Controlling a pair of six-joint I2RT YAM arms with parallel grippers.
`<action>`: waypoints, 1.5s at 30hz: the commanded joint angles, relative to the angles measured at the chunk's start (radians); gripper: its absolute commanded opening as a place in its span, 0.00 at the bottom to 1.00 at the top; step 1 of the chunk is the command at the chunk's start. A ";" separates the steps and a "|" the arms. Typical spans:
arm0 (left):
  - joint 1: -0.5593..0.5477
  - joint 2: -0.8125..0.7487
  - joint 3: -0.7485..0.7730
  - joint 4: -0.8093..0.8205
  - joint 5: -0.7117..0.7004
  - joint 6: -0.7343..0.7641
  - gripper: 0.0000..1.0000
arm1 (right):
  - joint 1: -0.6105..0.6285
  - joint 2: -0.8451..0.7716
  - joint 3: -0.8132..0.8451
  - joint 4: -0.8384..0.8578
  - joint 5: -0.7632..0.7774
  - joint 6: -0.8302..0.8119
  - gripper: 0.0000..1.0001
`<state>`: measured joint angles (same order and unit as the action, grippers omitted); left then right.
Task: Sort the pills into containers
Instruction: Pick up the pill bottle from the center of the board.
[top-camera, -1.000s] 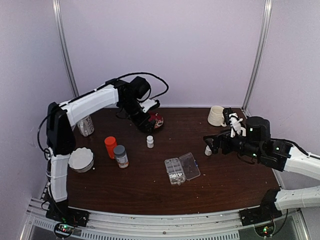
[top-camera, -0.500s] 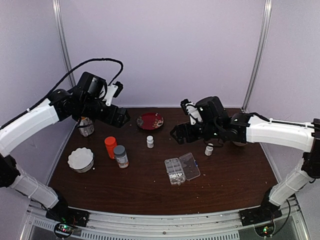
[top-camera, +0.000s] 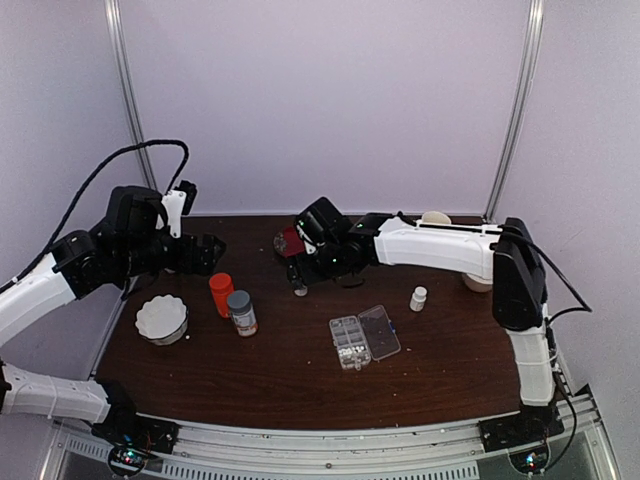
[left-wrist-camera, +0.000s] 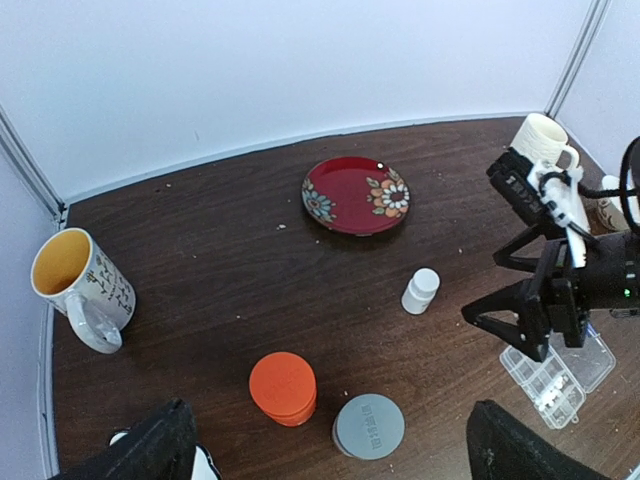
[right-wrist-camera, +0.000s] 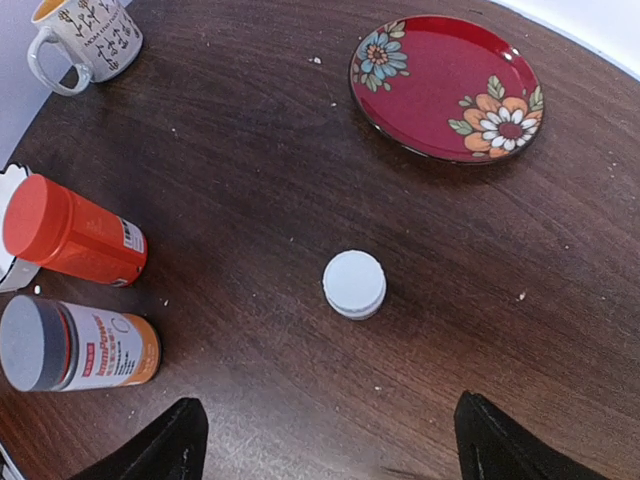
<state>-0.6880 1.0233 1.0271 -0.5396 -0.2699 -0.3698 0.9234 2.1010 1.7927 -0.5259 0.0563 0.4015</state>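
The containers are the cells of a clear organizer box (top-camera: 364, 337) lying open on the table's middle right, also seen in the left wrist view (left-wrist-camera: 558, 376). Pills (top-camera: 351, 351) show as pale dots in its left half. My right gripper (top-camera: 298, 272) (right-wrist-camera: 330, 432) hangs open over a small white bottle (right-wrist-camera: 354, 284), well left of the box, with nothing between its fingers. My left gripper (top-camera: 205, 254) (left-wrist-camera: 328, 412) is open above the orange bottle (left-wrist-camera: 283, 386) and the grey-capped bottle (left-wrist-camera: 369, 426), holding nothing.
A second white bottle (top-camera: 418, 298) stands right of the box. A red flowered plate (right-wrist-camera: 445, 86) lies at the back, a patterned mug (left-wrist-camera: 77, 283) at the back left, a cream mug (top-camera: 435, 219) at the back right, and a white bowl (top-camera: 162, 318) at the left.
My right arm swung from the right side across to the white bottle near the plate. My left arm pulled back from the plate to the left. The right jaws narrowed slightly.
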 joint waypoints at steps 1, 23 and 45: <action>-0.001 -0.044 -0.046 0.086 -0.053 -0.027 0.98 | -0.004 0.117 0.168 -0.105 0.043 0.028 0.88; -0.001 -0.082 -0.125 0.118 -0.079 0.007 0.98 | -0.048 0.406 0.513 -0.197 0.039 0.133 0.68; -0.001 -0.082 -0.147 0.127 -0.081 0.014 0.98 | -0.019 0.442 0.558 -0.245 0.122 0.067 0.44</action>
<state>-0.6880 0.9432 0.8898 -0.4660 -0.3374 -0.3679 0.9016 2.5248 2.3203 -0.7532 0.1215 0.4828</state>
